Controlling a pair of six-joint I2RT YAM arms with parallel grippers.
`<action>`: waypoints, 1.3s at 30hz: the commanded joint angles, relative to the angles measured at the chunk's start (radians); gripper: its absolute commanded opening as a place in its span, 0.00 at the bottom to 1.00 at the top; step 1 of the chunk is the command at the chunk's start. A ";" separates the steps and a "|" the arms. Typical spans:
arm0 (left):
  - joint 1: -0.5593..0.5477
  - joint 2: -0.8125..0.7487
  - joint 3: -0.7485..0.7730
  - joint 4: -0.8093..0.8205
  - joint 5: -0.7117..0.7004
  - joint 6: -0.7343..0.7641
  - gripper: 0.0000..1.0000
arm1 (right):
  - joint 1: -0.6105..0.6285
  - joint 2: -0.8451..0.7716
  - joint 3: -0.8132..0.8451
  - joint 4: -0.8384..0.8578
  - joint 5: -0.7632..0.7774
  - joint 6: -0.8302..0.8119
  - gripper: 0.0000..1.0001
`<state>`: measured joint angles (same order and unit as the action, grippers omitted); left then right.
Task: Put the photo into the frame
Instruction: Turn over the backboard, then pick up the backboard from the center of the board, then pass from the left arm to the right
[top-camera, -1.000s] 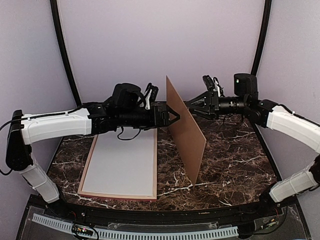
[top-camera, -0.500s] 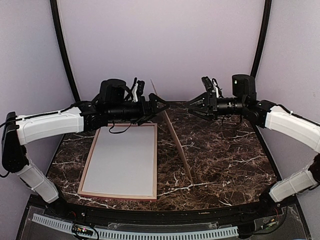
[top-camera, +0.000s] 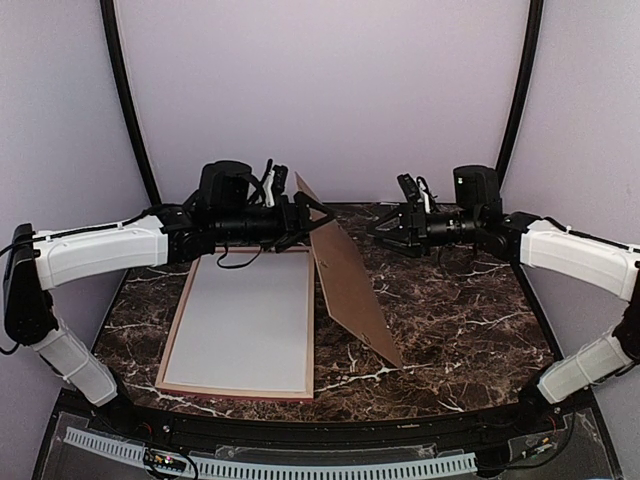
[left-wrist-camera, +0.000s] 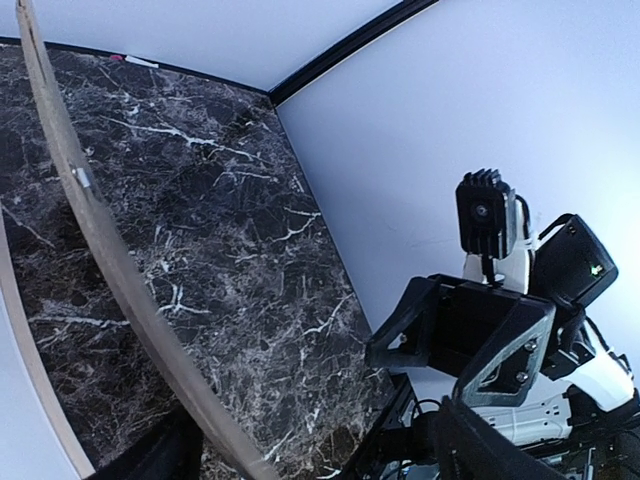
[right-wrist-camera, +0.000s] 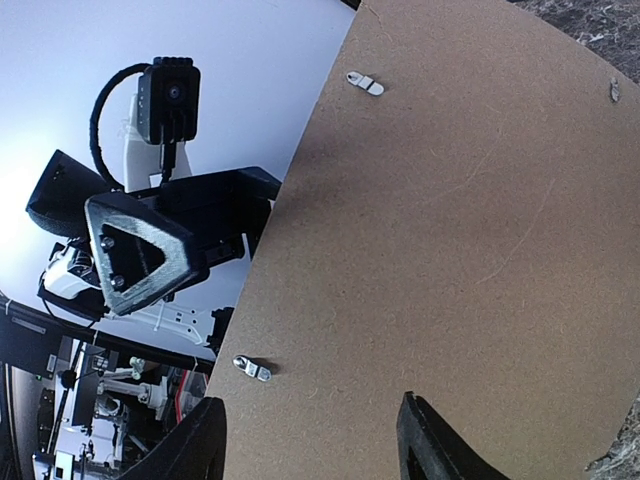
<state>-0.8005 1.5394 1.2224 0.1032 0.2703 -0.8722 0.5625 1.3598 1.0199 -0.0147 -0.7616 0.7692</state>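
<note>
The photo (top-camera: 240, 320), which is how I read the white sheet lying print side down, sits flat inside the frame (top-camera: 232, 392). The frame lies back up at 8 o'clock on the table (top-camera: 470, 330). So the insert itself looks done, though from above I can't tell for certain whether that white is the photo's back or a mat. What's left is the closing. The board (top-camera: 350, 285) is not in the frame yet. It stands tilted on its long edge along the frame's 3 o'clock side, and as best I can judge its top leans toward 9 o'clock over that rail. The left gripper (top-camera: 312, 213) is right at the board's upper corner. Its jaws are apart with the board's edge running between them in its wrist view, and I see no squeeze. The right gripper (top-camera: 383, 226) hangs at 2 o'clock, clear of the board, jaws apart with nothing in them. Its camera looks straight at the brown face and several small metal clips (right-wrist-camera: 365, 83). My call is well past halfway. The board needs lowering onto the white sheet and squaring inside the rails, then the clips need turning. The risk is it landing skewed across a rail.
</note>
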 joint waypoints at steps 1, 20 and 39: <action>0.001 0.004 0.024 -0.042 -0.032 0.038 0.78 | 0.007 0.004 -0.016 0.056 0.011 0.000 0.59; 0.006 0.245 0.043 0.061 0.013 0.083 0.26 | 0.003 0.003 -0.069 0.027 0.055 -0.028 0.58; 0.089 0.165 -0.089 0.316 0.237 -0.025 0.00 | -0.139 -0.112 -0.058 -0.302 0.330 -0.206 0.66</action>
<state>-0.7528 1.8439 1.1965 0.2916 0.4187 -0.9039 0.4393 1.2751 0.9329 -0.2150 -0.5648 0.6441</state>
